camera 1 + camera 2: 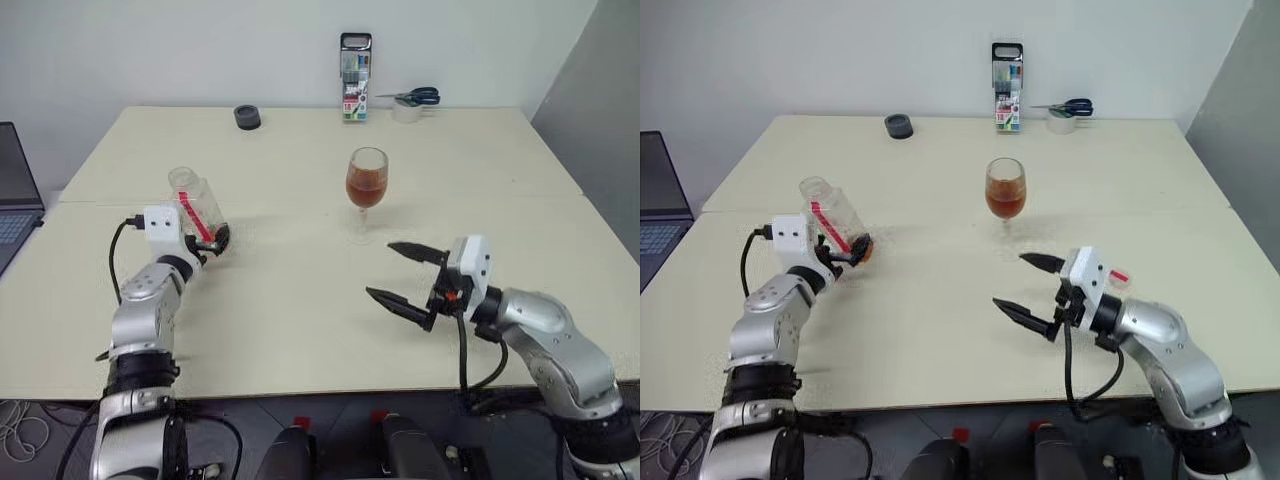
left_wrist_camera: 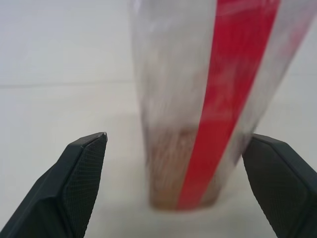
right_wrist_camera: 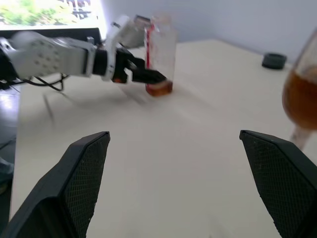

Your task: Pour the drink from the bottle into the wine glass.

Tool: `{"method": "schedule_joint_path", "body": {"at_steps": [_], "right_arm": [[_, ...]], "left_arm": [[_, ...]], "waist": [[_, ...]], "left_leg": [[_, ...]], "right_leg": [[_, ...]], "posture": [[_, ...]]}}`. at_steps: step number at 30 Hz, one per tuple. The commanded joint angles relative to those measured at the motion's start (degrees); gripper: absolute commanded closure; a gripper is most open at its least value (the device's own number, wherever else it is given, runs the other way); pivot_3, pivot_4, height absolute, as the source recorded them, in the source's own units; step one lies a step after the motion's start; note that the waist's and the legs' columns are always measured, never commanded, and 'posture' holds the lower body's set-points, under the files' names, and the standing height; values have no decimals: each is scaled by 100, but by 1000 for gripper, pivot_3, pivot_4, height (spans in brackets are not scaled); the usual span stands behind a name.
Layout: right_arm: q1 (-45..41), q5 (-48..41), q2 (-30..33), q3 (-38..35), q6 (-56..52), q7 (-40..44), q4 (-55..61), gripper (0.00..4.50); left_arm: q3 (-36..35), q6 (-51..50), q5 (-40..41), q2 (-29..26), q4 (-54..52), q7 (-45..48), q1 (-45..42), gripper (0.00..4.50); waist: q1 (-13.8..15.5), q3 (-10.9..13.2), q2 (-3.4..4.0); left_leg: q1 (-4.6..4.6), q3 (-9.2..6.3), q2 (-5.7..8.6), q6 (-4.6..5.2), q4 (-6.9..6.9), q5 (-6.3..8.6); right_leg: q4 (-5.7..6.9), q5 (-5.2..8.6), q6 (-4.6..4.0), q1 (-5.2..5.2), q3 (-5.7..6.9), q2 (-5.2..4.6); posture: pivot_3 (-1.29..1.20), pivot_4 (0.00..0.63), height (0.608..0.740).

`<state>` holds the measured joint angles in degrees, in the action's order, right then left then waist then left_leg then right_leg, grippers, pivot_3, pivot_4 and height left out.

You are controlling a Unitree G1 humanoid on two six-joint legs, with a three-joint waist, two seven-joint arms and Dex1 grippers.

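Observation:
The bottle (image 1: pixel 197 205) is clear plastic with a red strip and stands on the table's left side. A little amber drink (image 3: pixel 159 89) lies at its bottom. My left gripper (image 1: pixel 212 243) is open around the bottle's base, and in the left wrist view both fingers (image 2: pixel 81 168) stand clear of the bottle (image 2: pixel 198 99). The wine glass (image 1: pixel 367 180) stands upright near the table's middle, its bowl about half full of amber drink (image 1: pixel 366 190). My right gripper (image 1: pixel 381 269) is open and empty, hovering in front of the glass and slightly to its right.
At the table's back edge are a black round lid (image 1: pixel 247 117), a pack of markers (image 1: pixel 355 90), and scissors on a tape roll (image 1: pixel 412 100). A laptop (image 1: pixel 15 200) sits beyond the left edge. A seam (image 1: pixel 300 203) crosses the table.

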<state>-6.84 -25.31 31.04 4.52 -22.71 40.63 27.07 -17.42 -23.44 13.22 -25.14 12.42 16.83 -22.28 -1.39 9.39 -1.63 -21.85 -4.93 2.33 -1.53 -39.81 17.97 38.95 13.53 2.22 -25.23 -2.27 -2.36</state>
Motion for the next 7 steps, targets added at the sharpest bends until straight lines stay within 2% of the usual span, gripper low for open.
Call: {"method": "schedule_joint_path", "body": {"at_steps": [1,4,7], "right_arm": [[227,321,-250,-402,-276,-954,124,0],[205,719,-1035,-715,-762,-2423,-70,0],[189,1167,-1435,-745,-964,-3147,-144,0]], "left_arm": [[-166,-398,198,34,-1001,-151,404,26],[-165,-718,367,209,-1861,-260,986,26],[-93,-1040,265,316,-2439,-522,1380,26]], "waist": [[5,0,0],[8,-3,2],[7,-6,7]], "left_leg": [[1,-1,-1,0,-1,0],[5,-6,-6,-1,-1,0],[6,-5,-6,-3,1,-1]], "right_leg": [[2,0,0,1,-1,0],[5,-3,-4,3,-5,2],[5,-4,-6,3,-8,3]], "posture": [[0,150,740],[0,150,740],[0,150,740]]}}
